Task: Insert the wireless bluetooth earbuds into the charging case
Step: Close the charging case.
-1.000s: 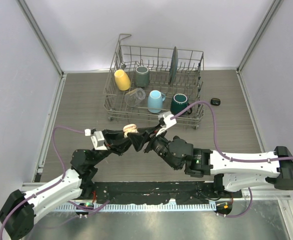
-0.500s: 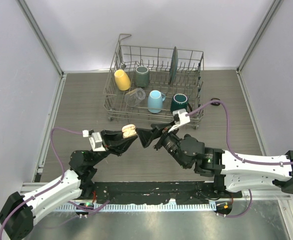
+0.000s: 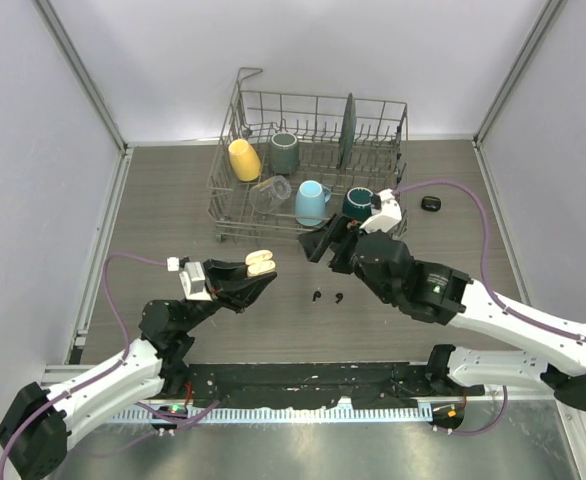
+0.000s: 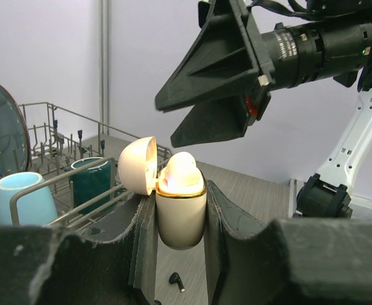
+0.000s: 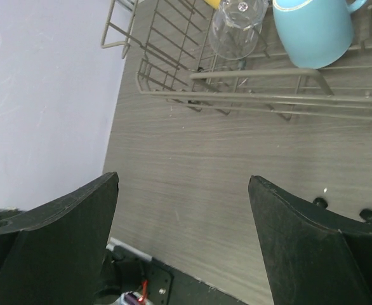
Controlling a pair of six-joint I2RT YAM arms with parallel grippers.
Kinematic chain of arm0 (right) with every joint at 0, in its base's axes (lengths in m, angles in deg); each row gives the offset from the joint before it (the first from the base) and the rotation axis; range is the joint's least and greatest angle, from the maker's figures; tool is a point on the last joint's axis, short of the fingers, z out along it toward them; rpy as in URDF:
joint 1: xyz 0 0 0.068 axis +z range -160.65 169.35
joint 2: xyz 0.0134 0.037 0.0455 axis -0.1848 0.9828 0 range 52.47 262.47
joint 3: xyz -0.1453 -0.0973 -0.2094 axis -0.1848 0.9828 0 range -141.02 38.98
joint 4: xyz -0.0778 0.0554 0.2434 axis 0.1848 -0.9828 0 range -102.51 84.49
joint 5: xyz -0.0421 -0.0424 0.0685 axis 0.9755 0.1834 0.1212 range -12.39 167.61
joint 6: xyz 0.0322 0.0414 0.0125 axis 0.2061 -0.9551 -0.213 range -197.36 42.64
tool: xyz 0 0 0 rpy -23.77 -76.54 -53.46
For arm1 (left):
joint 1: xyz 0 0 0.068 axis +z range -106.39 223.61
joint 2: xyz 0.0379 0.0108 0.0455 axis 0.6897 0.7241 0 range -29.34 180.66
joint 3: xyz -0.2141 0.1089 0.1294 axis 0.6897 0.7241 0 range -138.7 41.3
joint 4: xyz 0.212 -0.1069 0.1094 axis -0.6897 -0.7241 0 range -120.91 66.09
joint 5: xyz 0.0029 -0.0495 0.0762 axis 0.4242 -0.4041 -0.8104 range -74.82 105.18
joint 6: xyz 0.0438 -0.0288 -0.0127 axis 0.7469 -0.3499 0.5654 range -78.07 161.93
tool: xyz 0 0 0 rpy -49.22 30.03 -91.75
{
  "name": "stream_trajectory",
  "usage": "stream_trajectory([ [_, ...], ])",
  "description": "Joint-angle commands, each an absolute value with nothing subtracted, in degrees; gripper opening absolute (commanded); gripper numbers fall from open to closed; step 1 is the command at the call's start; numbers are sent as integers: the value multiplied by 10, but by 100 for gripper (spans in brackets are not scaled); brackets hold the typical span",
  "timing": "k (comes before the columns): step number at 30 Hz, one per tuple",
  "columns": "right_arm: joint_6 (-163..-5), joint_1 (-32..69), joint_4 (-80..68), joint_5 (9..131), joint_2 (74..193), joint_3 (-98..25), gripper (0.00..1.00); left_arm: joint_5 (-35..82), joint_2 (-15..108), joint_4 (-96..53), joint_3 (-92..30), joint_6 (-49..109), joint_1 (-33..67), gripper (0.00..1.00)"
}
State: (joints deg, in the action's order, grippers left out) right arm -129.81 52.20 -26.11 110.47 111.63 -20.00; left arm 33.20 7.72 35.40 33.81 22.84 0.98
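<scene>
My left gripper (image 3: 256, 268) is shut on a cream charging case (image 3: 260, 262) and holds it upright above the table. In the left wrist view the case (image 4: 181, 222) sits between the fingers (image 4: 230, 216) with its lid (image 4: 138, 166) swung open, and cream-white earbuds (image 4: 181, 170) sit in its top. Two black earbuds (image 3: 317, 296) (image 3: 338, 296) lie on the table right of the case; one shows under the case (image 4: 175, 280). My right gripper (image 3: 325, 245) is open and empty, above them near the rack; it also shows in the right wrist view (image 5: 183, 184).
A wire dish rack (image 3: 313, 228) stands at the back with a yellow mug (image 3: 244, 159), a grey mug (image 3: 284, 152), a glass (image 3: 270, 193), a light blue mug (image 3: 311, 202), a dark green mug (image 3: 358, 205) and a plate (image 3: 348, 128). A small black case (image 3: 431, 203) lies at its right.
My right gripper has drawn back from the cream case, up and to the right toward the rack. Two black earbuds now show on the table. My left gripper still holds the case.
</scene>
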Motion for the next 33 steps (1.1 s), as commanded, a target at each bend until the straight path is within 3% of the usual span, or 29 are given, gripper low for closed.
stream_trajectory([
  [1, -1314, 521, -214, 1076, 1039, -199, 89, 321, 69, 385, 326, 216, 9, 0],
  [10, -1184, 495, -171, 1009, 994, -179, 91, 309, 71, 418, 335, 200, 9, 0],
  [18, -1173, 476, -279, 953, 1126, -295, 91, 361, 92, 408, 315, 186, 9, 0],
  [33, -1178, 474, -240, 834, 1193, -293, 91, 408, 132, 391, 286, 189, 9, 0],
])
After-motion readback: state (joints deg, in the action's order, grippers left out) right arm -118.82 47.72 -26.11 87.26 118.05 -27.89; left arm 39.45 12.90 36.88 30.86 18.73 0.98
